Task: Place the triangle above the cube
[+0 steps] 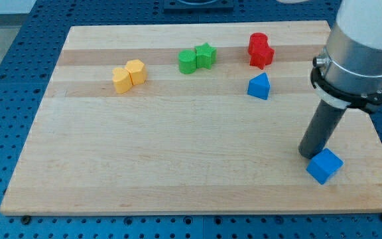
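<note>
Camera view shows a pale wooden board (178,166) lying on a blue perforated table (18,73); no brand, label or writing can be read anywhere.

Starting at the view's left, two yellow blocks (128,75) sit touching each other, their exact shapes hard to make out. To their right, two green blocks (197,58) also touch; the right one looks star-shaped. Next come two red blocks (260,50), pressed together near the board's top edge, with shapes I cannot tell apart.

The blue triangle (259,87) stands at about six o'clock from the red pair, just below it and apart from it.

Further right, the arm's dark rod comes down from a grey and white housing. My tip (309,154) rests on the board, just at ten o'clock from the blue cube (324,165), touching or nearly touching it. The cube lies near the board's lower right corner, at about five o'clock from the triangle and well apart from it.

The arm carries no pincer, so there is nothing released or clenched to report.
</note>
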`<state>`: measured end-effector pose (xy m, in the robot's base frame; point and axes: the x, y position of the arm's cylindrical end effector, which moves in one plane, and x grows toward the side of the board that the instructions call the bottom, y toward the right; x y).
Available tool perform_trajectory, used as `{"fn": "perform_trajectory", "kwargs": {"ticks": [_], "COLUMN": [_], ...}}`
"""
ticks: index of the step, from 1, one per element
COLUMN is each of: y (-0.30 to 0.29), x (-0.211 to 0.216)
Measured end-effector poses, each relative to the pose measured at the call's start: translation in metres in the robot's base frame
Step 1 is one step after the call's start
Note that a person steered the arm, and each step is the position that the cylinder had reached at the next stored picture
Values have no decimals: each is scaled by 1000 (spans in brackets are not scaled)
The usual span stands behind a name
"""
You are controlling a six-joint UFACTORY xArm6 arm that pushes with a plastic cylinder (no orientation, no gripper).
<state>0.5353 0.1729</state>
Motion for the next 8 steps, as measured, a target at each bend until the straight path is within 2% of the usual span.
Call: {"fn": "perform_trajectory", "kwargs": {"ticks": [1, 3, 4, 5, 6, 8], "y": [-18, -126, -161, -166, -137, -91], "x": [-14, -69, -108, -153, -182, -172]}}
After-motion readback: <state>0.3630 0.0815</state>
